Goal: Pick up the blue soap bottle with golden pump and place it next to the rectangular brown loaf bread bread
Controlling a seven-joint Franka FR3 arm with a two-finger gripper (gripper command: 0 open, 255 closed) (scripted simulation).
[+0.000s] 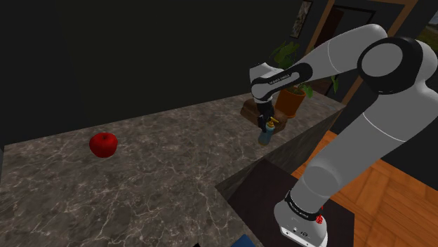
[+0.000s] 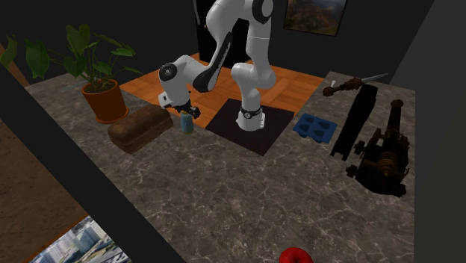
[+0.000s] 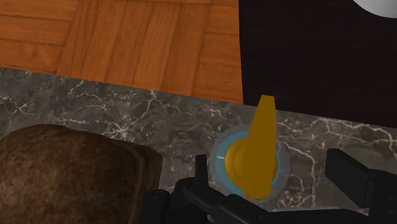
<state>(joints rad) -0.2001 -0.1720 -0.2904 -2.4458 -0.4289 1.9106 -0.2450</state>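
- Gripper [image 3: 267, 160] is spread open for you, its fingers [image 3: 348, 173] standing apart on either side of the soap bottle [image 3: 219, 159]. One finger is plainly clear of the bottle. The other sits right by the blue rim, and you can't tell whether it touches. Nothing is clasped.
- You're looking straight down onto the golden pump [image 3: 256, 153], with its spout pointing away from the hand toward the counter's edge and the wooden floor [image 3: 127, 44] beyond.
- Switch to the shoulder view: your gripper hangs directly over the bottle, which stands upright on the marbled counter [image 1: 140, 182], close to the edge on the arm's side.
- Your brown loaf [image 3: 70, 175] lies just beside the bottle, with a narrow strip of counter between them, so near but apart.
- From the second exterior view, the bottle stands off the end of the loaf, and a potted plant [image 2: 104, 101] sits just past the loaf on the other side.
- Red apple [image 1: 103, 144] sits well apart, far along the counter toward the shoulder view's left.
- Also on your counter, well away from the bottle, are a blue tray [image 2: 317, 127] and a dark cannon model [image 2: 384, 153].
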